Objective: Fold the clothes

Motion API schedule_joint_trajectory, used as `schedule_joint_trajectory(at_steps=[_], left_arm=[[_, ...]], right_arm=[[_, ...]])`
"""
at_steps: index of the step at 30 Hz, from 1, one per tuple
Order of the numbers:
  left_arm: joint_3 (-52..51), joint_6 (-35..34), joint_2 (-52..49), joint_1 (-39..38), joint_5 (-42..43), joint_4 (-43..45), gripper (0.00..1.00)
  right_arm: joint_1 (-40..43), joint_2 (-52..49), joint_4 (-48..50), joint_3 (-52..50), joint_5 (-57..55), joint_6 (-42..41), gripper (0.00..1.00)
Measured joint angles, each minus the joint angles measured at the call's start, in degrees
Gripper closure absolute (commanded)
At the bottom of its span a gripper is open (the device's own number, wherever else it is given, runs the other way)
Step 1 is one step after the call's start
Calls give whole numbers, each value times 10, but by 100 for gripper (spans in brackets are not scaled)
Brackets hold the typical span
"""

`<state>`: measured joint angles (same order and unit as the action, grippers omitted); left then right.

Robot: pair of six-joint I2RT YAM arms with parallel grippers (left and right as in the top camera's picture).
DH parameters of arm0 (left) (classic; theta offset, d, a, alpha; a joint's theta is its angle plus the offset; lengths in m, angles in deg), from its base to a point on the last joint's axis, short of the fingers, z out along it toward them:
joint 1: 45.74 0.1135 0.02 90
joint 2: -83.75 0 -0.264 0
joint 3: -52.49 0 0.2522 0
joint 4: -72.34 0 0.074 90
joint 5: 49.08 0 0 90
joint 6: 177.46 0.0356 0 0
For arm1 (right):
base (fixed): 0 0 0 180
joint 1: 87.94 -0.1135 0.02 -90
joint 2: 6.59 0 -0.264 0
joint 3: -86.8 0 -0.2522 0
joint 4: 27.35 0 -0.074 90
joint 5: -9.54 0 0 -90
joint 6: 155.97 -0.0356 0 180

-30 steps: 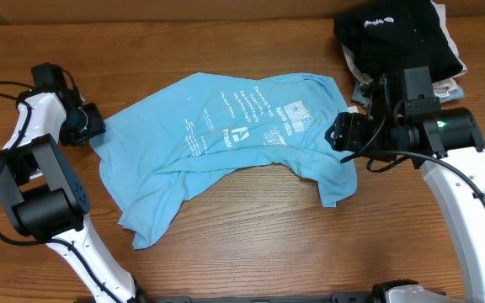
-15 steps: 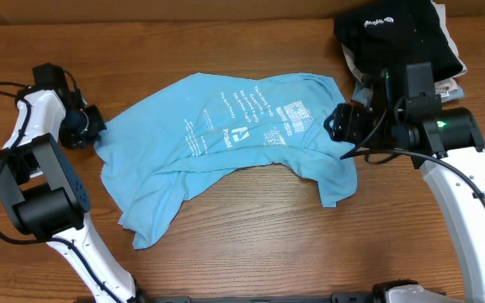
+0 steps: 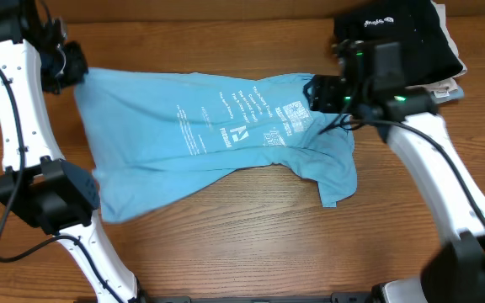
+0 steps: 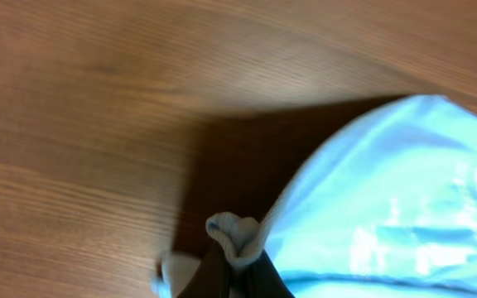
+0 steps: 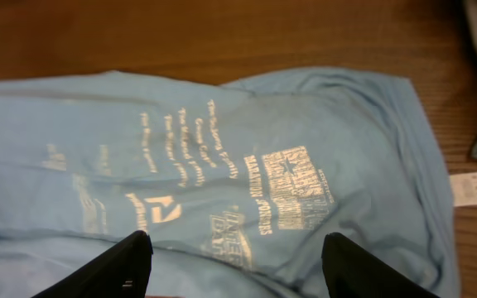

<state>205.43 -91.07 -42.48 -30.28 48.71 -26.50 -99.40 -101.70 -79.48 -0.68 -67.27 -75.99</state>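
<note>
Black garment (image 3: 428,25) lies beside blue T-shirt (image 3: 158,126) on wooden table (image 3: 251,244)

The T-shirt (image 3: 158,143) is sky blue with white printed text. The bench (image 3: 268,244) is brown woodgrain. The garment (image 3: 411,42) behind looks black, perhaps white-logoed.

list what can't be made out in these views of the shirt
Overhead: white print on the T-shirt too small to read.
Left wrist: left hand blurred, cut off by the bottom edge.
Right wrist: right hand fingertips cut off below; contact with the T-shirt unclear.
Overhead: garments under the black garment mostly hidden.
</note>
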Motion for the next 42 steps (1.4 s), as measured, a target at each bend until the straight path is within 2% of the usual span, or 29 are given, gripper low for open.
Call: schedule_joint_trajectory(at_steps=[6,16,30,37,42], left_arm=[[76,9,1,-44,5,-61,96],[78,10,1,-65,6,-93,96],[78,22,1,-65,5,-95,96],[78,26,1,-65,-18,-111,96],[78,26,1,-65,-39,-115,96]], right_arm=[[-6,-113,28,0,-26,9,30],[-6,-213,-18,0,-56,-5,30],[-6,-214,-232,-5,-67,-68,26],[-16,-176,-261,-83,-57,-74,30],[-63,-139,-274,-148,-25,-83,30]])
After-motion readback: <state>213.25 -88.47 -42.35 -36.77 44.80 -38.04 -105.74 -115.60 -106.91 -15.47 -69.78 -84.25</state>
